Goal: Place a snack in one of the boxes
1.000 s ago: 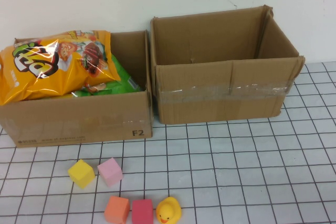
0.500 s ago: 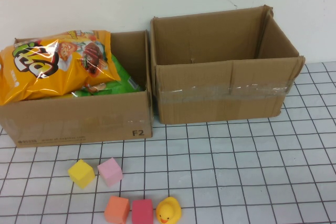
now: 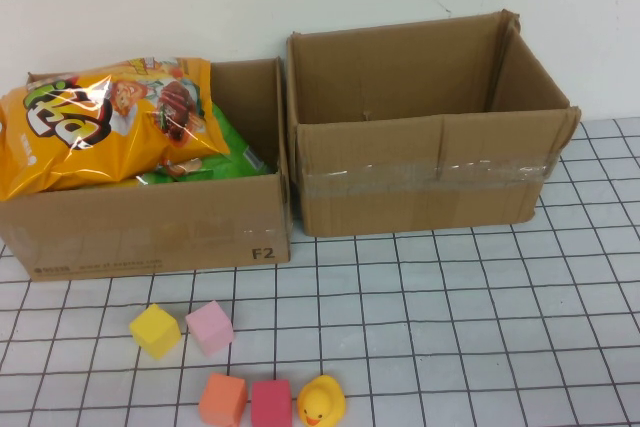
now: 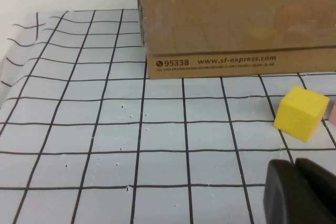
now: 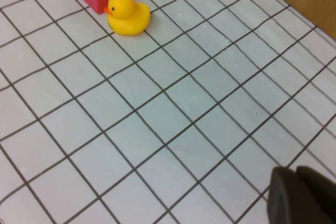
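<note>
An orange snack bag (image 3: 100, 127) lies on top of a green bag (image 3: 220, 152) in the left cardboard box (image 3: 150, 232). The right cardboard box (image 3: 425, 182) stands open beside it, its floor hidden behind the front wall. Neither arm shows in the high view. My left gripper (image 4: 296, 169) is shut with nothing in it, low over the gridded mat near the yellow cube (image 4: 301, 114) and the left box's front wall (image 4: 236, 24). My right gripper (image 5: 294, 174) is shut and holds nothing, over bare mat apart from the rubber duck (image 5: 127, 14).
On the mat in front of the left box lie a yellow cube (image 3: 155, 330), a pink cube (image 3: 210, 327), an orange cube (image 3: 222, 400), a red cube (image 3: 271, 404) and a yellow rubber duck (image 3: 321, 402). A white wall stands behind the boxes.
</note>
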Available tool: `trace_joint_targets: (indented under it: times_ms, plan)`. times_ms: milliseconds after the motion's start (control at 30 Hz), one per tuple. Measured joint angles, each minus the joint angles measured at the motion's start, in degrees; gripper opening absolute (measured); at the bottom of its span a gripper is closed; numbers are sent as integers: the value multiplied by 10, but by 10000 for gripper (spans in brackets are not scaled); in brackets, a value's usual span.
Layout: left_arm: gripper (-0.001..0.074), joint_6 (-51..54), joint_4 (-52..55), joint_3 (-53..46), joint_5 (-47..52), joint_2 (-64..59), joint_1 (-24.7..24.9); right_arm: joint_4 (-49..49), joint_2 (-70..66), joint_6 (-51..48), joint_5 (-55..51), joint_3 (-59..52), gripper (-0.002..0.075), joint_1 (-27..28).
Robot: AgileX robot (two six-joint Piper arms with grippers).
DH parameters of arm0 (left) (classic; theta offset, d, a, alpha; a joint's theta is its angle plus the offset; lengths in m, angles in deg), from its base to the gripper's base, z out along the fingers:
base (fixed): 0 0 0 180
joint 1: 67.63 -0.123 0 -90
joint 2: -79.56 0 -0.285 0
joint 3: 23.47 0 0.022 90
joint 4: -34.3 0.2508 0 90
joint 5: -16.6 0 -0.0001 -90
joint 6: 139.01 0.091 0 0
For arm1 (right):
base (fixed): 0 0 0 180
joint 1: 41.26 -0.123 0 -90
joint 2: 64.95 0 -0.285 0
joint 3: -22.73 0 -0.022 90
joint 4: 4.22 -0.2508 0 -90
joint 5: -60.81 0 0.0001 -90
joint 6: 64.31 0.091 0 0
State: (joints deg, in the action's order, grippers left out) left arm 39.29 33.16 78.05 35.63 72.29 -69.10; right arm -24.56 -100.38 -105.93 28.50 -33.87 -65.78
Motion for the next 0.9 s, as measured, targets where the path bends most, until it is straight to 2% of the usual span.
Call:
trace_joint_targets:
  times_ms: [167,300,467,600,900]
  plan:
    - [-1,0,0,0,0,0,0,0,57,-3,-1,-7,0,18]
    - [-1,-4,0,0,0,0,0,0,135,-21,14,-30,0,75]
    - [-1,-6,0,0,0,0,0,-8,223,-26,125,-123,0,146]
    - [-1,-6,0,0,0,0,0,-72,275,-20,217,-210,0,175]
    - [-1,-8,0,0,0,0,0,-115,281,-19,185,-222,0,196]
